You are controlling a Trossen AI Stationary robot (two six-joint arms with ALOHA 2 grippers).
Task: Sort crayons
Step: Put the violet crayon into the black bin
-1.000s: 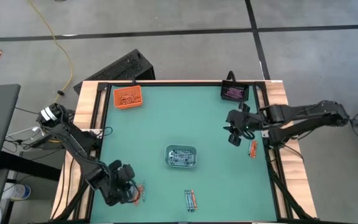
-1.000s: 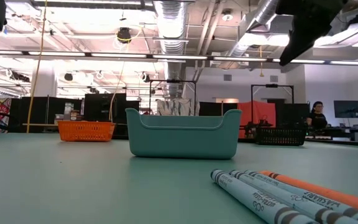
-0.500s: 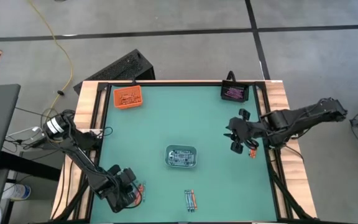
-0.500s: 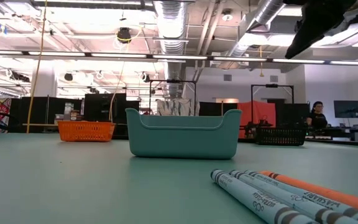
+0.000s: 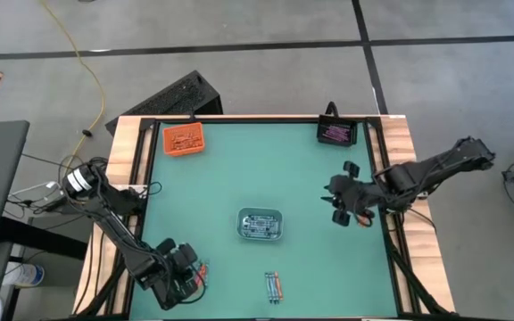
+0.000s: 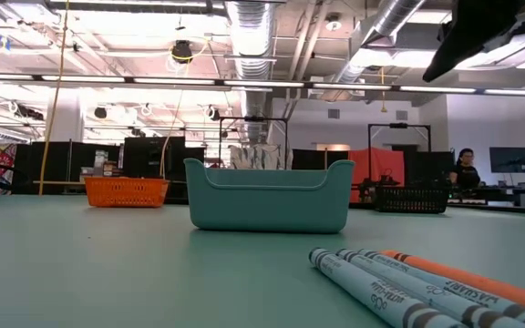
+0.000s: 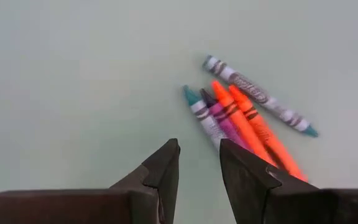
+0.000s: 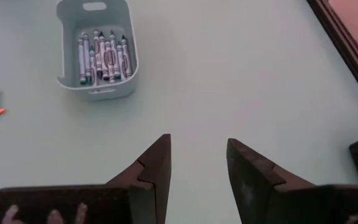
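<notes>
Looking across the green table (image 5: 239,169) from its near edge, the closest thing is a little cluster of crayons (image 5: 273,285), three grey-blue ones and an orange one lying side by side, paper-wrapped and round. Just behind them, toward the middle, sits the grey tray (image 5: 261,225), smooth plastic with rounded corners and a row of grey-blue crayons (image 8: 102,58) lined up inside.

The left gripper (image 5: 178,278) is down at the near left corner, close to the wooden frame, so not much room on that side. Its fingers (image 7: 163,171) are parted narrowly with nothing between them. A small pile of loose crayons (image 7: 244,115) lies just beyond the tips: two orange, one purple, two grey-blue, mostly touching each other, the farthest grey-blue one angled across their tips.

The right gripper (image 5: 342,198) is off to the right of the grey tray, near the table's right edge, up above the surface. Its dark wedge-shaped fingers (image 8: 154,165) stand moderately apart and empty, pointing back toward the grey tray. I can just make out an orange bit (image 5: 362,218) right beside that gripper, can't tell more.

Loads of bare matte green between the grey tray and the far edge. At the far left corner is the orange tray (image 5: 184,139), a slatted basket sort of thing with orange crayons in it. At the far right corner is the black tray (image 5: 335,133) holding purple-pink ones.
</notes>
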